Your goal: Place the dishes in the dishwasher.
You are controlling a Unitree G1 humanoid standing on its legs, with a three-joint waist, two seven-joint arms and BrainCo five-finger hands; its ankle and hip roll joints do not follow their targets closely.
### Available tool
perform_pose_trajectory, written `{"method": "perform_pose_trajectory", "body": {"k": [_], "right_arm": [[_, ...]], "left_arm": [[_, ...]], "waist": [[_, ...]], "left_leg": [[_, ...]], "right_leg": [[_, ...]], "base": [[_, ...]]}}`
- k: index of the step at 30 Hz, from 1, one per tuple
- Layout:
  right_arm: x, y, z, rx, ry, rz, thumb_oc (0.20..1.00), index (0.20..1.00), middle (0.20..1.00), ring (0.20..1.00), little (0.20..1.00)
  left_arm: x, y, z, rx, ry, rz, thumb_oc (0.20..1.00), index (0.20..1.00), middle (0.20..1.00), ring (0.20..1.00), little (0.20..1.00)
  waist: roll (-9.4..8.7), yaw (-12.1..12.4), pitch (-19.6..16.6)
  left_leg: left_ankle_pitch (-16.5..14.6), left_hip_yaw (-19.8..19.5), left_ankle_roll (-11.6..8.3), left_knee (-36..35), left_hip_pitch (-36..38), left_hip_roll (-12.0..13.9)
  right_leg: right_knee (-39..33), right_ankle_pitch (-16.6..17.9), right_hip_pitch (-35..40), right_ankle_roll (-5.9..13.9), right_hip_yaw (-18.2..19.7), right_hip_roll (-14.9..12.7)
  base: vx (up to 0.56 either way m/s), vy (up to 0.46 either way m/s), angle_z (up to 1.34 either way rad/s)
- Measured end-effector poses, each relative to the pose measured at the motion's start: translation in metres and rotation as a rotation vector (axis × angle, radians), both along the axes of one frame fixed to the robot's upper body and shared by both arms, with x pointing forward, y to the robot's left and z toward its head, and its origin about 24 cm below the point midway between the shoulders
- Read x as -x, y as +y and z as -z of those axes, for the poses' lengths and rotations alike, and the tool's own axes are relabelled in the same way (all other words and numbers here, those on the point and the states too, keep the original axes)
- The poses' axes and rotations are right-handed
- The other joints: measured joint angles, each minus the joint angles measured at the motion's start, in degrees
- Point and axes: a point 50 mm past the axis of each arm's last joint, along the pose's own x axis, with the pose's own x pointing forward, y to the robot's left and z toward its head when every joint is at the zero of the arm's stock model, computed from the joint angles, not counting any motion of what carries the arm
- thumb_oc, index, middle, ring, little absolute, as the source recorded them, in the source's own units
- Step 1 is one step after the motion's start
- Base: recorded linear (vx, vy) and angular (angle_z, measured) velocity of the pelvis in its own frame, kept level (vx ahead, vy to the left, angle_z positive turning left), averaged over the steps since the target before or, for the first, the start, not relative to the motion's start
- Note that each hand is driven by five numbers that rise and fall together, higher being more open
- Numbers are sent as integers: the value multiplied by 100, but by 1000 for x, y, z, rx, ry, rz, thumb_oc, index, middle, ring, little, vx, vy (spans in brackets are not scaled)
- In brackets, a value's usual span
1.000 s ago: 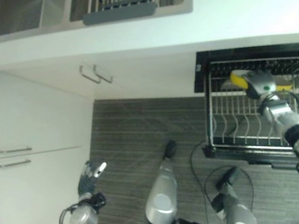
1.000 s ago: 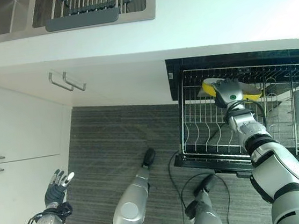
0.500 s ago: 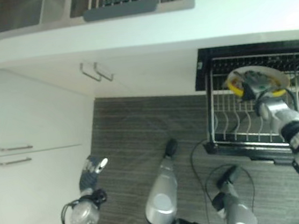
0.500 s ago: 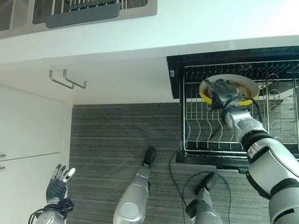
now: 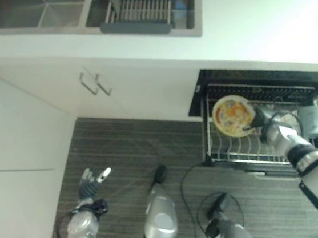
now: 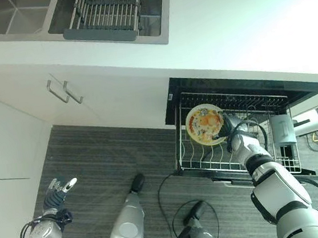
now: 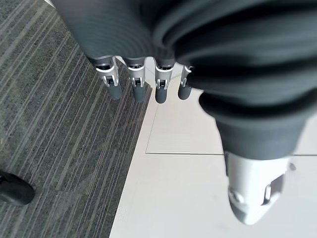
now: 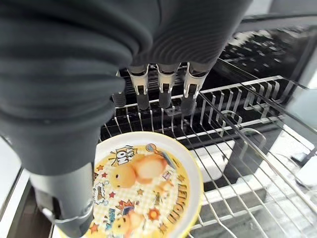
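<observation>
A yellow-rimmed plate (image 5: pixel 233 115) with a cartoon print rests in the left part of the pulled-out dishwasher rack (image 6: pixel 209 160), its printed face toward me. My right hand (image 6: pixel 229 128) is at the plate's right edge. In the right wrist view its fingers (image 8: pixel 163 91) reach straight out over the rack wires (image 8: pixel 237 124), and its thumb lies by the rim of the plate (image 8: pixel 143 198). My left hand (image 5: pixel 91 183) hangs open at the lower left beside the white cabinets, fingers (image 7: pixel 136 84) straight and holding nothing.
A grey cup (image 6: pixel 282 129) stands in the rack's right side. The white counter (image 5: pixel 251 22) runs above the dishwasher, with a sink and drying rack (image 5: pixel 137 6) at the top left. Cabinet handles (image 5: pixel 94 83) stick out over the striped floor (image 5: pixel 128 151).
The camera has shifted. The plate has turned from edge-on to face-on and come down into the rack's left part. My right hand has opened and let go of the plate, and is now at its right edge.
</observation>
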Motion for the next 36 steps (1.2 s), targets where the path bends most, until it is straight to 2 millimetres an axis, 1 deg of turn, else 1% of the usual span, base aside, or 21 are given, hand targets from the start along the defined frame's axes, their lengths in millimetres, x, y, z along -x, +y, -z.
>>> {"method": "perform_pose_trajectory", "body": {"k": [1,4,6,8,10,11,12,13,14,15,17,19,21,23,26,29,31,32,33,35,36], "right_arm": [[6,6,8,-61,6,0,1000,1000,1000,1000,1000],[23,9,26,-111,45,-3,1000,1000,1000,1000,1000],[32,18,32,-168,36,-32,1000,1000,1000,1000,1000],[42,29,31,-273,-7,-43,1000,1000,1000,1000,1000],[59,38,26,-385,-86,-50,1000,1000,1000,1000,1000],[64,36,29,-387,-82,-33,1000,1000,1000,1000,1000],[78,29,32,-418,-96,2,1000,1000,1000,1000,1000],[85,26,30,-439,-123,23,1000,1000,1000,1000,1000],[93,23,29,-452,-143,43,1000,1000,1000,1000,1000],[92,18,25,-449,-164,59,1000,1000,1000,1000,1000],[94,13,19,-450,-192,68,1000,1000,1000,1000,1000],[97,8,-2,-514,-301,87,1000,1000,1000,1000,1000],[100,0,-4,-551,-334,147,1000,1000,1000,1000,1000],[104,-1,-3,-623,-372,202,1000,1000,1000,1000,1000],[108,-3,-7,-621,-385,200,1000,1000,1000,1000,1000],[111,-7,-10,-611,-383,203,1000,1000,1000,1000,1000],[114,-9,-3,-613,-341,235,1000,1000,1000,1000,1000],[119,-11,8,-652,-298,289,1000,1000,1000,1000,1000],[133,-14,38,-715,-183,413,1000,1000,1000,1000,1000],[150,-8,65,-820,-67,534,1000,1000,1000,1000,1000],[152,-6,69,-857,-45,558,1000,1000,1000,1000,1000]], "left_arm": [[3,5,0,-4,9,-29,1000,1000,1000,1000,1000],[7,7,2,-8,32,-37,1000,1000,1000,1000,1000],[16,8,6,-31,63,-31,1000,1000,1000,1000,1000],[27,10,11,-30,95,-42,1000,1000,1000,1000,1000],[40,7,20,-9,134,-80,1000,1000,1000,1000,1000],[41,5,21,1,131,-90,1000,1000,1000,1000,1000],[41,3,22,17,121,-112,1000,1000,1000,1000,1000],[45,2,25,23,126,-133,1000,1000,1000,1000,1000],[58,0,31,30,158,-171,1000,1000,1000,1000,1000],[65,-1,36,37,182,-189,1000,1000,1000,1000,1000],[64,-3,38,42,183,-195,1000,1000,1000,1000,1000],[74,-12,48,79,218,-241,1000,1000,1000,1000,1000],[75,-18,54,101,233,-251,1000,1000,1000,1000,1000],[80,-25,59,123,254,-260,1000,1000,1000,1000,1000],[84,-33,63,113,278,-248,1000,1000,1000,1000,1000],[94,-34,69,107,322,-263,1000,1000,1000,1000,1000],[100,-33,71,105,344,-274,1000,1000,1000,1000,1000],[101,-33,71,94,351,-276,1000,1000,1000,1000,1000],[105,-34,72,74,369,-266,1000,1000,1000,1000,1000],[106,-38,74,52,388,-240,1000,1000,1000,1000,1000],[106,-38,74,41,391,-231,1000,1000,1000,1000,1000]], "waist": [[-141,-33,-117],[-333,-102,-202],[-394,-257,-230],[-511,-385,-274],[-558,-636,-301],[-555,-790,-306],[-542,-867,-322],[-522,-874,-352],[-479,-999,-453],[-392,-1172,-519],[-264,-1324,-713],[-34,-1390,-869],[65,-1522,-968],[161,-1654,-1010],[379,-1871,-1141],[516,-1941,-1232],[554,-1954,-1256],[535,-1963,-1271],[502,-1957,-1283],[489,-1964,-1285],[485,-1969,-1286]], "left_leg": [[-15,19,-18,0,27,38],[-35,133,-26,-8,150,74],[-104,153,-59,-7,273,91],[-162,280,-10,-6,344,147],[-181,468,15,-4,453,178],[-197,480,-7,-6,492,178],[-185,530,21,-14,542,181],[-212,618,35,-24,610,186],[-258,748,49,-42,704,203],[-308,823,41,-44,814,218],[-317,850,26,-48,864,250],[-316,1021,18,-133,1020,254],[-323,1073,21,-134,1084,241],[-355,1138,48,-160,1136,215],[-415,1240,109,-172,1232,152],[-427,1339,113,-173,1309,151],[-443,1386,116,-173,1333,149],[-442,1390,116,-173,1348,156],[-450,1397,115,-173,1423,163],[-455,1398,117,-173,1428,157],[-455,1398,117,-174,1436,159]], "right_leg": [[-1,-24,13,-9,29,34],[0,-28,54,-19,143,56],[-1,-82,161,12,158,65],[-1,-131,154,17,300,88],[-1,-114,162,-15,465,102],[0,-113,164,-16,480,99],[0,-105,178,-26,532,102],[1,-88,183,-49,610,100],[0,-60,211,-86,722,94],[0,-61,282,-83,767,101],[1,-62,278,-83,789,144],[0,-62,308,-79,933,137],[0,-69,311,-69,975,119],[-1,-81,341,-58,1062,97],[-2,-132,381,1,1130,29],[-2,-133,388,15,1228,33],[-3,-135,385,18,1248,33],[-1,-133,392,17,1255,41],[-2,-137,467,15,1254,49],[-2,-147,475,10,1252,44],[-2,-146,484,10,1251,45]], "base": [[64,-29,-9],[94,-26,-16],[75,2,-15],[49,28,-25],[66,61,-39],[99,94,-33],[96,93,-20],[71,73,-41],[67,76,-48],[68,80,-37],[67,96,-16],[41,113,-29],[57,168,-17],[63,148,-16],[57,104,-15],[53,71,-14],[68,21,-14],[65,-2,-2],[40,-1,-1],[22,-1,-1],[37,-7,0]]}}
